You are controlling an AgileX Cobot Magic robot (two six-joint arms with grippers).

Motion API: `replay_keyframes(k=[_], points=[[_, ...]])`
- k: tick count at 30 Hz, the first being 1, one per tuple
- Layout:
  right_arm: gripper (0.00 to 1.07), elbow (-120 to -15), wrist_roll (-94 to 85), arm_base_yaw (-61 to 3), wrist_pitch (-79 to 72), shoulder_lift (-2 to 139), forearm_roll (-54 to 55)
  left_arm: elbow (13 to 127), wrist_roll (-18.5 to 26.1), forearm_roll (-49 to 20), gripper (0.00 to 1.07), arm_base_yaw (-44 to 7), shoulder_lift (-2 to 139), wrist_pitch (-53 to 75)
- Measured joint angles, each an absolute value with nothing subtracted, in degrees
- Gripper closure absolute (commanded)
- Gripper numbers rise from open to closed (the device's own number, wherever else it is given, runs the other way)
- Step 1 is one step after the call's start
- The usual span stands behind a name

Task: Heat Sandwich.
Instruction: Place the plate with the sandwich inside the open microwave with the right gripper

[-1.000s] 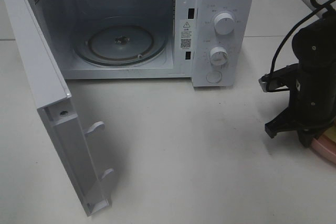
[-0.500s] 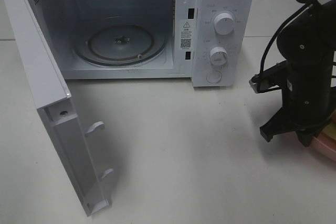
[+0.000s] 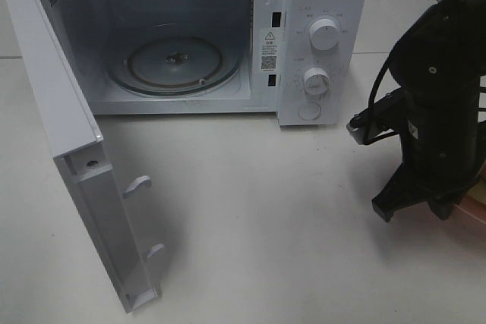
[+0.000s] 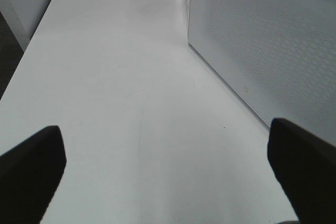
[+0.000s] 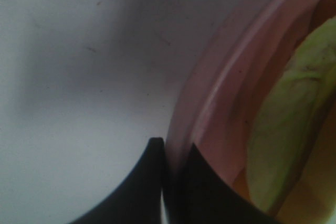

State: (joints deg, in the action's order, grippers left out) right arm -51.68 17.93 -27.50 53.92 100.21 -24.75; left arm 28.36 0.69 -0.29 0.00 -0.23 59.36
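Left gripper [image 4: 165,150] hung idle, jaws spread wide over bare table [image 4: 121,77] beside the microwave [image 3: 319,43]. Its door [image 3: 68,149] stood swung fully open, presumably so that the glass turntable [image 3: 175,62] was free to take the load. At far right, the right gripper [image 5: 173,156] was pressed together on the rim of the pink plate [image 5: 220,93], pinching it. The sandwich [image 5: 283,145] lay on that plate, well apart from the oven. Holding the rim probably meant the plate could carry it without the bread being crushed.
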Motion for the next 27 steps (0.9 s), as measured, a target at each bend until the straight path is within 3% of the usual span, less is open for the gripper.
replay_keyframes(k=[27], points=[[1.06, -47.2, 18.4, -46.4, 60.9, 91.2, -23.8, 28.4, 0.7, -0.3, 0.01, 0.0, -0.2, 59.4]])
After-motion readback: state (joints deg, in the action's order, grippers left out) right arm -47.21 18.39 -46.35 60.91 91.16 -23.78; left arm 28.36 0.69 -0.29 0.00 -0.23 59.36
